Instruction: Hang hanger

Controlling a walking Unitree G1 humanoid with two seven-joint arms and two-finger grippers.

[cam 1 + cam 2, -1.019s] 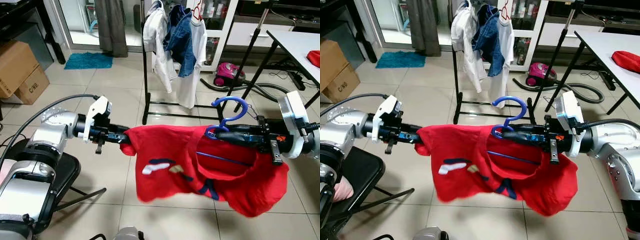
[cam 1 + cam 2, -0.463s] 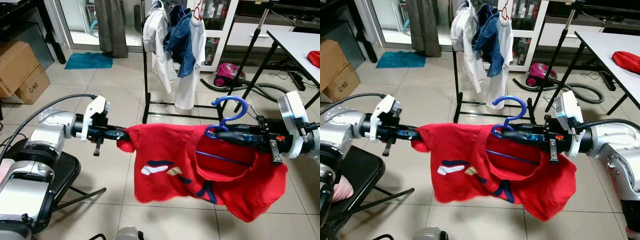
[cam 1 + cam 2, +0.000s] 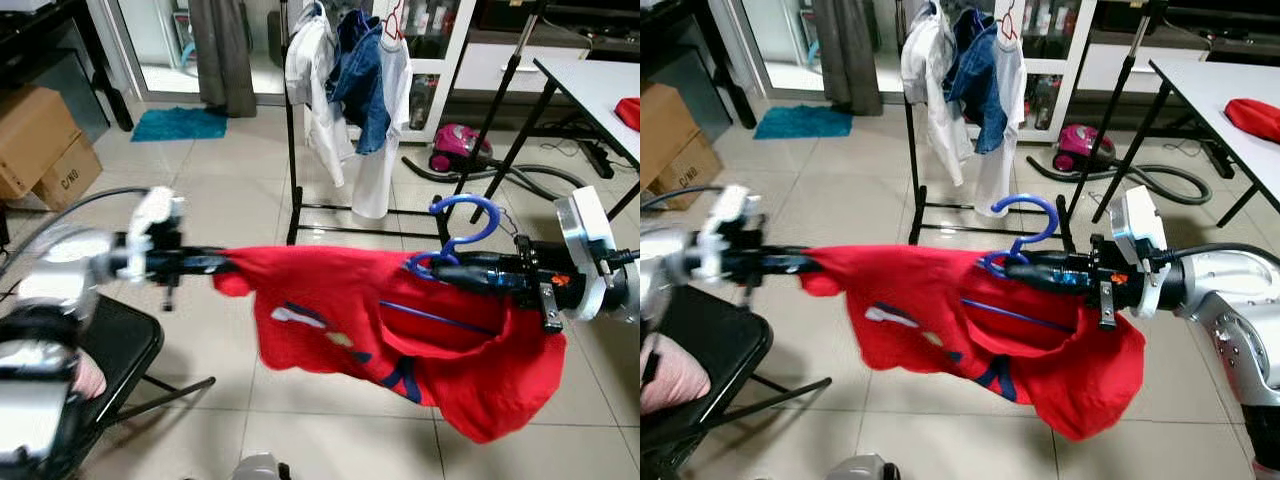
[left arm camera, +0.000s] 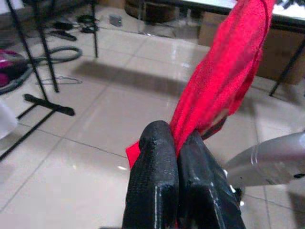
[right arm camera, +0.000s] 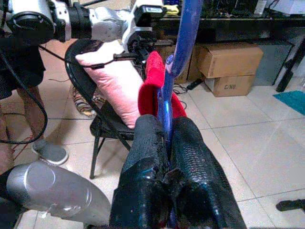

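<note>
A red shirt (image 3: pixel 400 345) is stretched in mid-air between the two arms, above the tiled floor (image 3: pixel 230 210). Its sleeve is pinched between the closed fingers of the left gripper (image 4: pixel 177 157), which is blurred in the head views. The blue hanger (image 3: pixel 455 235), threaded into the shirt's neck, is clamped at the base of its hook by the fingers of the right gripper (image 5: pixel 167 143).

The fabric is pulled taut and slanted, and much of it sags below the right arm. If the sleeve is pulled further, the shirt could be dragged off the hanger's shoulder, or the hanger twisted in the grip. If the sleeve is let go too suddenly, the loose cloth could swing and slip to the floor.

Further off, the clothes rack (image 3: pixel 291 150) is already crowded with garments (image 3: pixel 350 75); the hook could miss the rail or snag on them.
</note>
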